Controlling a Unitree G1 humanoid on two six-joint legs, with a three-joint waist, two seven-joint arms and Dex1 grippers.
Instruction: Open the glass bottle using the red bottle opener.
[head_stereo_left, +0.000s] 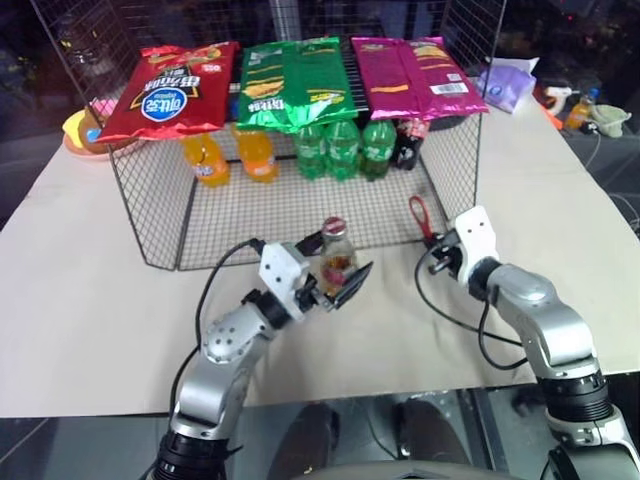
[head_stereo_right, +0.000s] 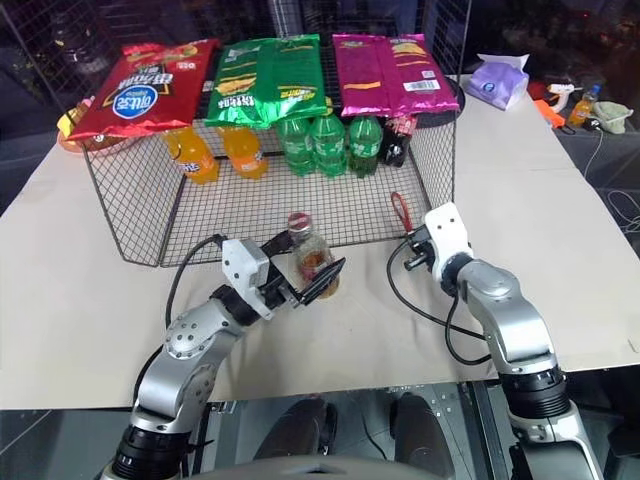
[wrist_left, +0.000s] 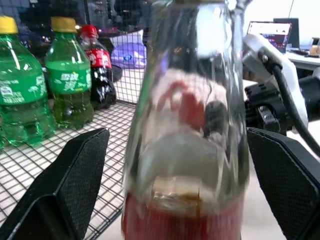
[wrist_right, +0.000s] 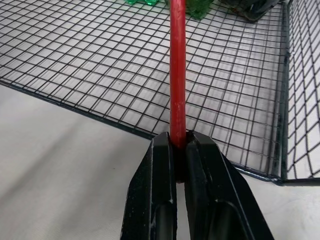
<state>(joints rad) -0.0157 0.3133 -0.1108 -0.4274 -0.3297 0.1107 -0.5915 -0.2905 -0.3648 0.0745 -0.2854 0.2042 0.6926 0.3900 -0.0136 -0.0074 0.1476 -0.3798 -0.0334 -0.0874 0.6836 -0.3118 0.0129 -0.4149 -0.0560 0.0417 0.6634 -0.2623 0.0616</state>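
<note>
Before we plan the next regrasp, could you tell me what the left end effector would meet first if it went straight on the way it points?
The glass bottle. It stands right between the open fingers of the left end effector, directly ahead, so going on would likely push it.

- The glass bottle (wrist_left: 187, 125) is clear, glossy glass.
- The red bottle opener (wrist_right: 177, 70) looks smooth.
- The wire basket (head_stereo_left: 300, 215) is thin black metal mesh.
- The chip bags (head_stereo_left: 300, 80) are shiny foil.
- The counter (head_stereo_left: 80, 300) is matt, pale.
</note>
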